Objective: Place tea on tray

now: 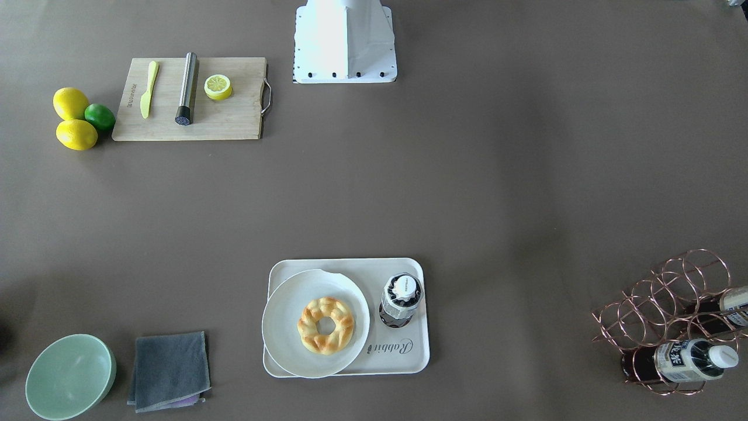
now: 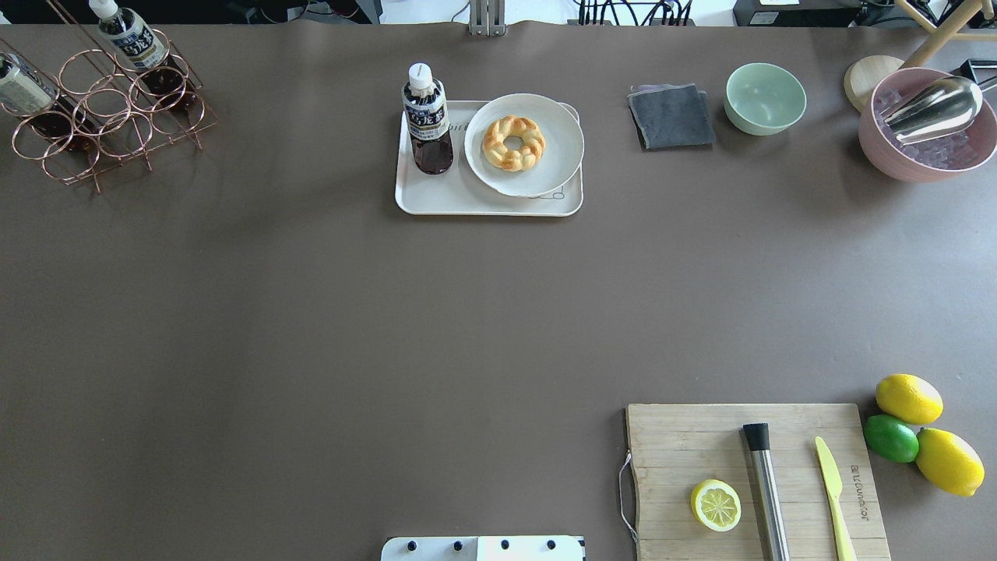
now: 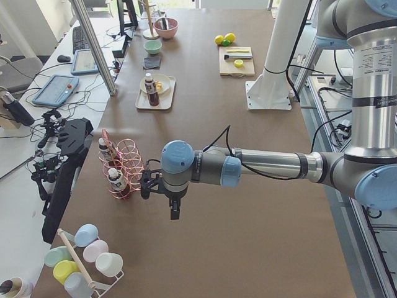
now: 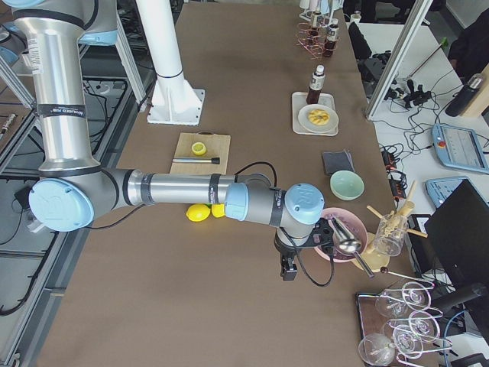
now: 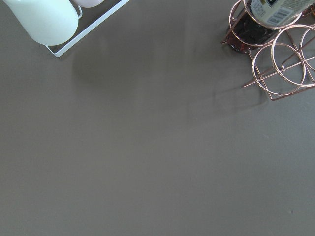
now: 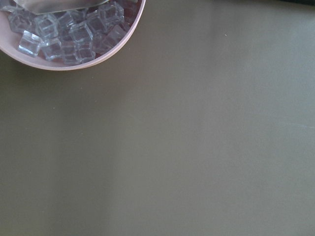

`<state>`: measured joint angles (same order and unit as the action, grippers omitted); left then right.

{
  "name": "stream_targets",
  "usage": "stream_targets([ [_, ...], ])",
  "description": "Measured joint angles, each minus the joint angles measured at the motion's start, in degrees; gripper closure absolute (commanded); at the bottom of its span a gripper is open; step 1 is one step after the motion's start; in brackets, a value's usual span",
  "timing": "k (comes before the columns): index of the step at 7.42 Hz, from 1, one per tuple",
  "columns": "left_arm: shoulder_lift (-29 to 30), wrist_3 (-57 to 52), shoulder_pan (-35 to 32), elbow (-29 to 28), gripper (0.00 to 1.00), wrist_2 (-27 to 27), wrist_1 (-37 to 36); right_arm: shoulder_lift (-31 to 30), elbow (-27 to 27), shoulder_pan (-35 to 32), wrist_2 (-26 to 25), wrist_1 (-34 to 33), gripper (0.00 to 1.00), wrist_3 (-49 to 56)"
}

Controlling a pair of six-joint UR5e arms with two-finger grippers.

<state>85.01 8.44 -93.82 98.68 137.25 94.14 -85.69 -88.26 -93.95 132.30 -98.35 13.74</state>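
Matt table (image 2: 311, 312), grainy wooden board (image 2: 685, 436), shiny copper-wire rack (image 2: 128, 105), tea (image 2: 427, 117) in clear plastic, smooth cream tray (image 2: 467, 201).

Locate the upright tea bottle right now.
Overhead view: the tea stands upright on the left part of the tray, just left of the plate holding the donut.

Tea btl (image 2: 427, 117), white cap, dark liquid, upright on cream rect tray (image 2: 467, 200).

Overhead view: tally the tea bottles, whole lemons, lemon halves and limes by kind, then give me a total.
Tea bottles: 3
Whole lemons: 2
Lemon halves: 1
Limes: 1
Total: 7
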Motion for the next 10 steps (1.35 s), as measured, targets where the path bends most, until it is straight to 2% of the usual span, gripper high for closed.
stream_targets([
  [10,2.53,0.00,-0.02,-1.69,0.02,-0.05,-0.01,0.27,0.17,0.04,0.61,0.09,0.00,-1.52],
])
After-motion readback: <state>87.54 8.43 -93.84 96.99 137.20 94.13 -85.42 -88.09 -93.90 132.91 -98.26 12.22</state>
